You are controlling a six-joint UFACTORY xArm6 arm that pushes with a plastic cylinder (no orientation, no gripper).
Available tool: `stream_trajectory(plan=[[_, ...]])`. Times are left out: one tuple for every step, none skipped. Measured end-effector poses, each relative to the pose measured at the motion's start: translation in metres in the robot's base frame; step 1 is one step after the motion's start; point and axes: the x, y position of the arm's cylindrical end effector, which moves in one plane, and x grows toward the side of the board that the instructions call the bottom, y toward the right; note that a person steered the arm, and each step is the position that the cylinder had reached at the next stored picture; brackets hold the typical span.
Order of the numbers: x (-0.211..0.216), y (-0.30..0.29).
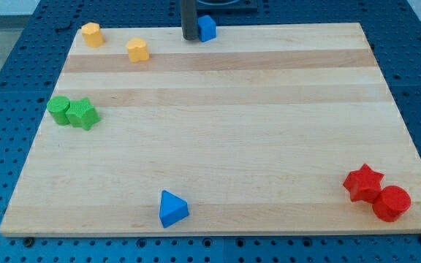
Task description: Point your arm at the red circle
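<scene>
The red circle (392, 203) sits near the view's bottom right corner of the wooden board (218, 131), touching a red star (363, 183) to its upper left. My tip (189, 37) is at the view's top centre, right beside the left side of a blue block (207, 28). The tip is far from the red circle, across the whole board.
Two yellow blocks (91, 33) (137, 50) lie at the view's top left. A green circle (58, 109) and a green star (83, 113) touch each other at the left edge. A blue triangle (172, 209) lies near the bottom edge.
</scene>
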Motion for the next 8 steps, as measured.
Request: stream_trajectory(plan=[[-0.001,-0.001],[-0.001,-0.008],[-0.001,-0.014],[-0.001,-0.019],[-0.001,-0.022],[-0.001,-0.025],[-0.001,-0.03],[0.02,-0.027]])
